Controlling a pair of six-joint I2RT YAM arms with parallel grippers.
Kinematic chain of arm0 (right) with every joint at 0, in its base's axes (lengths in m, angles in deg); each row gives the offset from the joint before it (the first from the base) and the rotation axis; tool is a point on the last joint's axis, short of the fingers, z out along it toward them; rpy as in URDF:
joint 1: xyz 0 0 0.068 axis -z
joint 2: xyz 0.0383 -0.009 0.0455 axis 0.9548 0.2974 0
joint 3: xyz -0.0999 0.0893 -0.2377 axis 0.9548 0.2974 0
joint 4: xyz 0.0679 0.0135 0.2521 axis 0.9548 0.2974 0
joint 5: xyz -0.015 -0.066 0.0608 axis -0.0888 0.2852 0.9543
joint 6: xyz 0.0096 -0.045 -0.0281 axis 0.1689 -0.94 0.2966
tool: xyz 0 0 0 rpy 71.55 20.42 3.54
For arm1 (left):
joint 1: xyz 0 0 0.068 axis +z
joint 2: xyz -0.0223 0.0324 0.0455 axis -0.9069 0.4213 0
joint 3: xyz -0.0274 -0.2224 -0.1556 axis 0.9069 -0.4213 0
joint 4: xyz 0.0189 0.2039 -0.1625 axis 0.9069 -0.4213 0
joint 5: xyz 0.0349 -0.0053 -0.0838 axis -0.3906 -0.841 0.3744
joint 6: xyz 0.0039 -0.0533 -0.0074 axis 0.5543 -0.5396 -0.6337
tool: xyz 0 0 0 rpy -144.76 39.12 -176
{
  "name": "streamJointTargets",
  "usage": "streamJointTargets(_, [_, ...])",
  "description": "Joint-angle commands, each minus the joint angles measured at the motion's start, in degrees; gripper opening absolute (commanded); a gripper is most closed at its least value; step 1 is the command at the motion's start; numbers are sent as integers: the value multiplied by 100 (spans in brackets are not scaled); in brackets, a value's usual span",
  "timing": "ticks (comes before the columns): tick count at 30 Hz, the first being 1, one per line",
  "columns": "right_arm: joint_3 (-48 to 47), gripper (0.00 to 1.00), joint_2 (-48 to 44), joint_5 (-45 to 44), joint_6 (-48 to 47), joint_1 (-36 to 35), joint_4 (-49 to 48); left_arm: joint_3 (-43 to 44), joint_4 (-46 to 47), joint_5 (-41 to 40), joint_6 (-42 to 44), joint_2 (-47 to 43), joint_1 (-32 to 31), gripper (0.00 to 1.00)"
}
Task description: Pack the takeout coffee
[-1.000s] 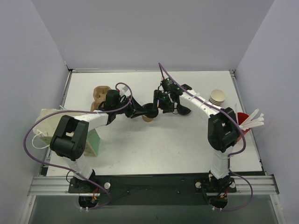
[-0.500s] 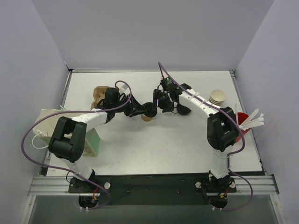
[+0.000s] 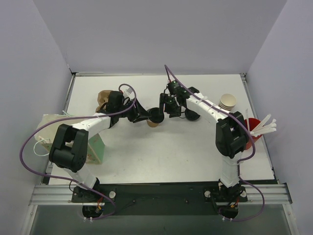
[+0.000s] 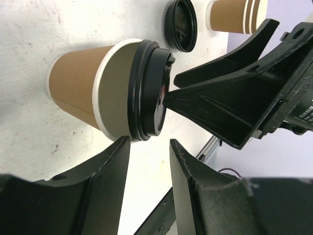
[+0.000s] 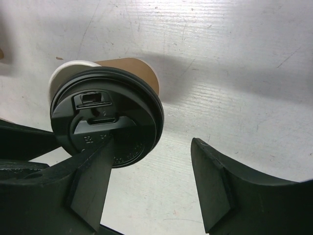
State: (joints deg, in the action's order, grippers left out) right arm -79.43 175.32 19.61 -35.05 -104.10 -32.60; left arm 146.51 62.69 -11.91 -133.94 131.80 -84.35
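Note:
The takeout coffee (image 3: 155, 117) is a brown paper cup with a black lid, standing mid-table between the two arms. In the left wrist view the takeout coffee (image 4: 112, 93) lies just beyond my left gripper (image 4: 149, 152), which is open with nothing between its fingers. One left fingertip (image 4: 120, 147) sits close to the lid's rim. My right gripper (image 5: 151, 166) is open above the cup's lid (image 5: 105, 117). One of its fingers (image 5: 93, 181) overlaps the lid top; the other hangs over bare table. From above, the left gripper (image 3: 145, 116) is left of the cup and the right gripper (image 3: 166, 107) to its right.
A tan pulp carrier (image 3: 103, 100) lies behind the left arm. A loose black lid (image 3: 191, 116) and a stack of cream cups (image 3: 227, 101) sit to the right. A red holder with white utensils (image 3: 255, 128) stands at the right edge, bags (image 3: 95, 149) at the left.
My left gripper has opened slightly and its arm has shifted a little toward the back. The cup and the right gripper have shifted slightly to the left.

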Motion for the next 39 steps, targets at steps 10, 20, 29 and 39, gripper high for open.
streamJointTargets(10, [-369, 59, 172, -60, 7, -86, 238, 527, -729, -369, 640, -322, 90, 48])
streamJointTargets(20, [-510, 59, 251, -78, 42, -138, 273, 1204, -1907, -1160, 1650, -181, 63, 53])
streamJointTargets(29, [-554, 58, 286, -113, 86, -174, 300, 1433, -1846, -826, 1809, 258, -60, 60])
streamJointTargets(39, [-598, 57, 260, -122, 147, -183, 300, 1451, -1794, -870, 1844, 425, -183, 60])
